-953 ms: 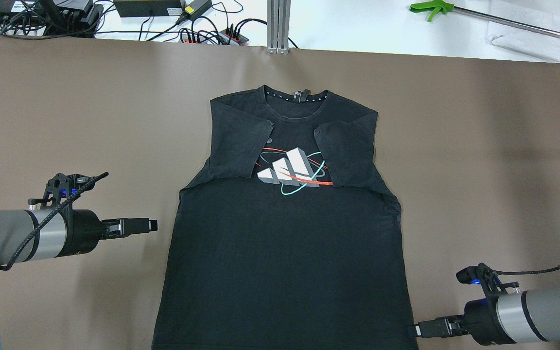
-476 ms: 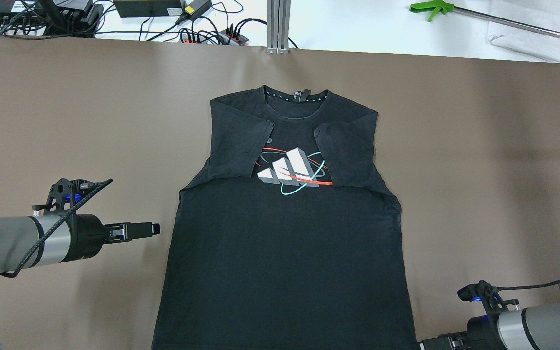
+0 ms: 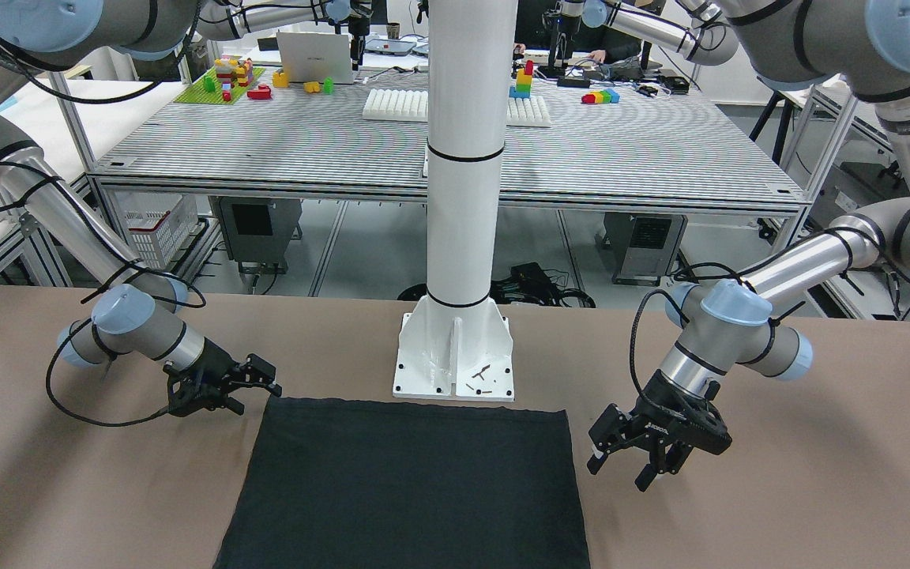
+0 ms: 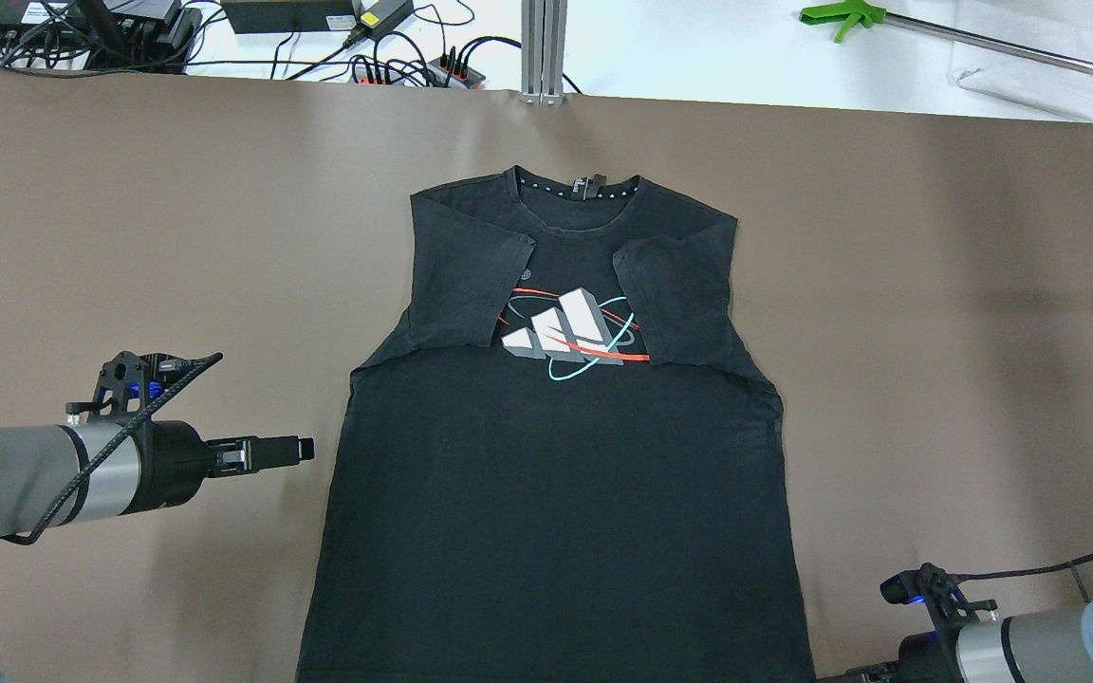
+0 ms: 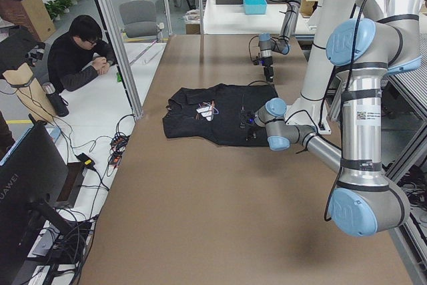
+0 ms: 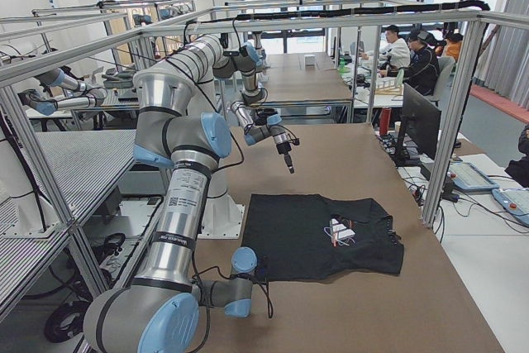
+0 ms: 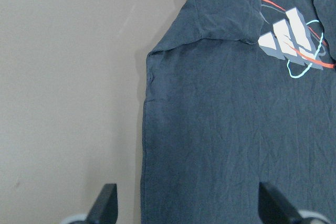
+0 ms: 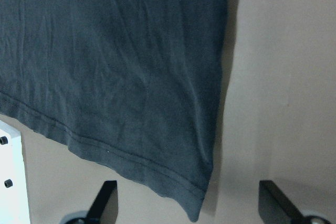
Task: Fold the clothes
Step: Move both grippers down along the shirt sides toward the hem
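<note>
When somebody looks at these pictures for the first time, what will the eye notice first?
A black T-shirt with a white, red and turquoise chest print lies flat in the middle of the brown table, both sleeves folded inward. The left gripper hangs open beside the shirt's side edge. The right gripper, also open, is at a hem corner near the white pole.

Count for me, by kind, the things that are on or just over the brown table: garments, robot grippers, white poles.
black T-shirt: 1
grippers: 2 (left gripper, right gripper)
white pole: 1
Total: 4
</note>
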